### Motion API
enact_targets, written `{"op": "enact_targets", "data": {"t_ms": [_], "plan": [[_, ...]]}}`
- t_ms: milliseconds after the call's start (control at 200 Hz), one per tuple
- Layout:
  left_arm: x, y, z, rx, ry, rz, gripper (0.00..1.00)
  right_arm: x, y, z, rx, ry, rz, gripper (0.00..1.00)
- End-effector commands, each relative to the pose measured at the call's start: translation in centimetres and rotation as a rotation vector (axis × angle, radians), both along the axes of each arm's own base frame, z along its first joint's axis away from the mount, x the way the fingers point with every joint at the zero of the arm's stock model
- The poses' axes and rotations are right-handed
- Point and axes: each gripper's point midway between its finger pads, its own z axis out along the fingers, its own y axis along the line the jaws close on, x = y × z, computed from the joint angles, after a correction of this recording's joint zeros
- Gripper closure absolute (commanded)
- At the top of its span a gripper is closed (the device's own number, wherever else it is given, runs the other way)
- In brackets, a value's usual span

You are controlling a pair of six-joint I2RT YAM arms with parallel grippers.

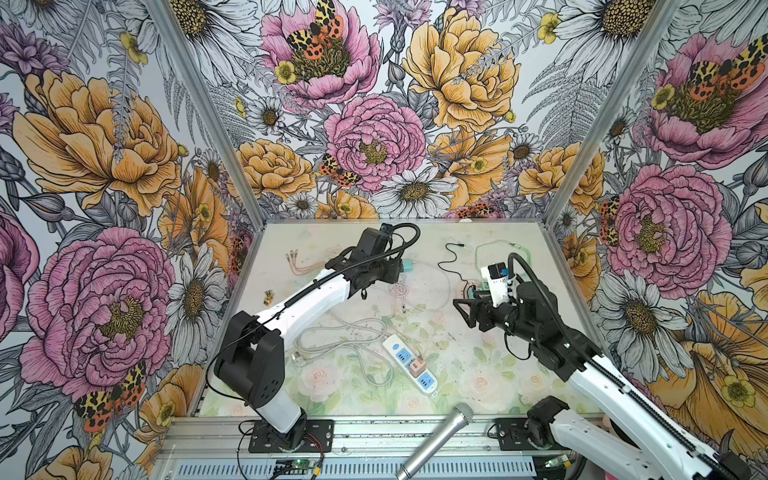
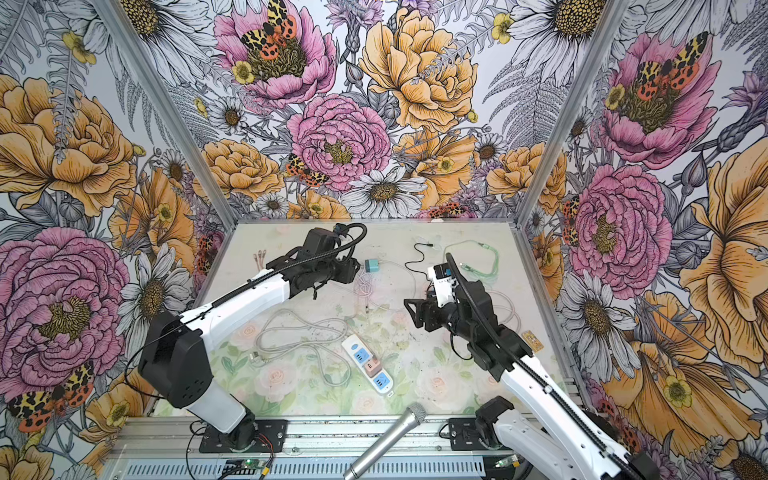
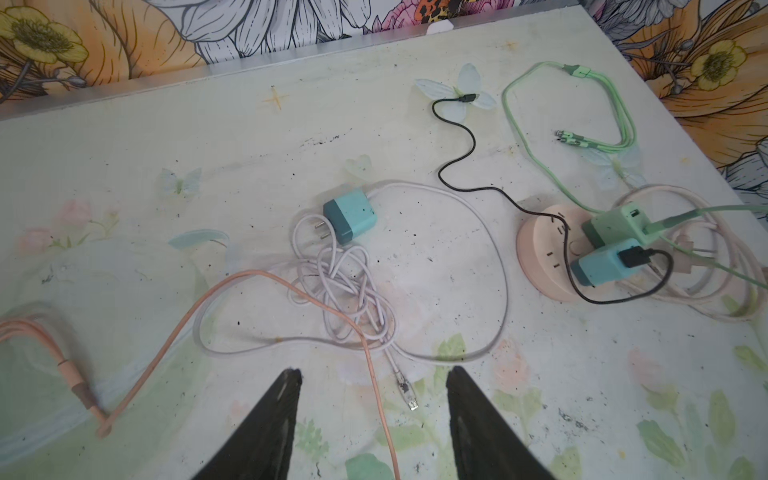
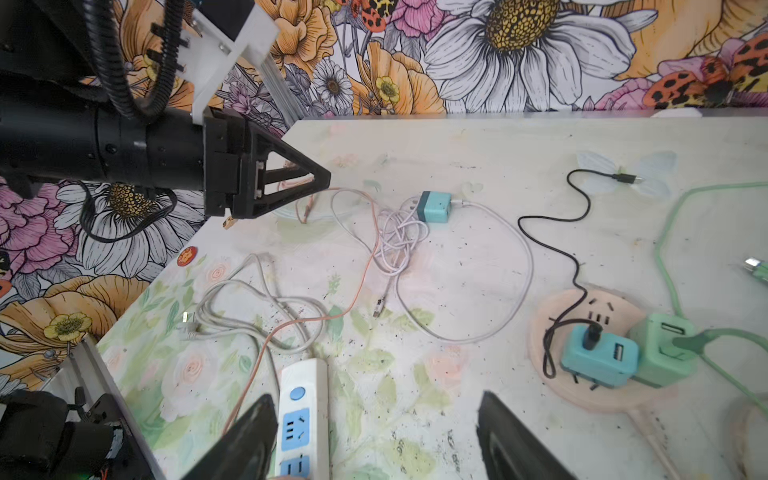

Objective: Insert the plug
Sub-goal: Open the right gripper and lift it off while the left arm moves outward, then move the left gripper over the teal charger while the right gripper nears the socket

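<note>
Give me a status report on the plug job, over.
Left gripper open, empty. Right gripper open, empty. Teal charger lying loose, unplugged. White cable tangle beside its prongs, orange cable across.

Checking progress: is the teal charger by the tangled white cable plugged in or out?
Out. The teal charger lies on its side on the table, both pins bare, apart from the round pink socket base.

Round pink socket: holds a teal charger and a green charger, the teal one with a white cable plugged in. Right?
No. The round pink socket holds a teal charger and a green charger, but the teal one has a black cable plugged in, as the right wrist view shows.
</note>
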Motion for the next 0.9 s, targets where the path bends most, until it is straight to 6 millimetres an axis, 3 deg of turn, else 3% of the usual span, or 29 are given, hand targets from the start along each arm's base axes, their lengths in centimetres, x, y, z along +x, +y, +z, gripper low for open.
{"op": "enact_targets", "data": {"t_ms": [0, 80, 90, 115, 295, 490, 776, 896], "plan": [[1.7, -0.5, -0.4, 0.064, -0.004, -0.079, 0.41, 1.6, 1.0, -1.4, 0.062, 0.149, 0.074, 0.27], [3.1, -0.9, -1.0, 0.096, -0.014, -0.103, 0.42, 3.4, 1.3, -1.9, 0.075, 0.201, 0.069, 0.29], [3.4, -1.1, -2.2, 0.112, 0.006, -0.108, 0.42, 3.6, 1.3, -1.9, 0.076, 0.205, 0.065, 0.29], [3.8, -1.2, -3.0, 0.13, 0.012, -0.12, 0.42, 4.0, 1.3, -1.9, 0.076, 0.209, 0.065, 0.29], [6.6, -1.9, -5.7, 0.25, -0.002, -0.2, 0.42, 5.8, 1.2, -2.4, 0.067, 0.232, 0.051, 0.29], [9.1, -1.9, -6.7, 0.215, 0.004, -0.264, 0.43, 7.2, 0.5, -2.6, 0.064, 0.229, 0.032, 0.29], [10.6, -2.7, -8.1, 0.269, -0.011, -0.398, 0.42, 9.3, 0.1, -3.0, 0.087, 0.244, 0.017, 0.29], [10.4, -3.6, -9.3, 0.278, -0.013, -0.477, 0.41, 9.6, 0.0, -3.0, 0.104, 0.246, 0.017, 0.29]]}}
